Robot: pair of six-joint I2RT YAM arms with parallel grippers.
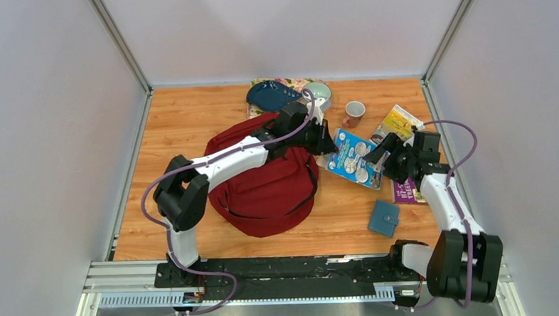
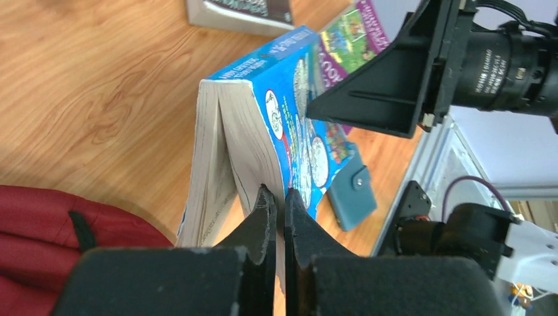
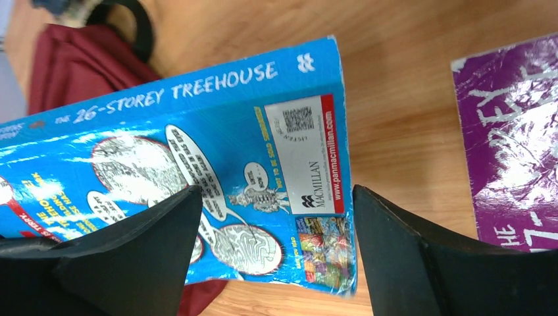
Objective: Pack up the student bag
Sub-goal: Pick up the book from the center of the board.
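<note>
The student bag (image 1: 264,187), dark red with black straps, lies left of centre; its fabric also shows as the student bag (image 2: 33,217) and the student bag (image 3: 72,66). A blue paperback (image 1: 355,157) is held up off the table just right of it, its pages fanning apart. My left gripper (image 1: 331,143) reaches over the bag and is shut on the book's cover and a few pages; the left gripper (image 2: 278,197) pinches the blue paperback (image 2: 296,118) with almost no gap. My right gripper (image 1: 376,154) hovers at the book's other side. The right gripper (image 3: 275,192) stands open, straddling the blue paperback (image 3: 197,131) without touching it.
A small blue wallet (image 1: 384,218) lies near the front right. A purple book (image 1: 406,191) and a yellow book (image 1: 397,122) lie along the right wall. A cup (image 1: 354,112), a bowl (image 1: 319,93) and a dark blue item (image 1: 272,95) stand at the back.
</note>
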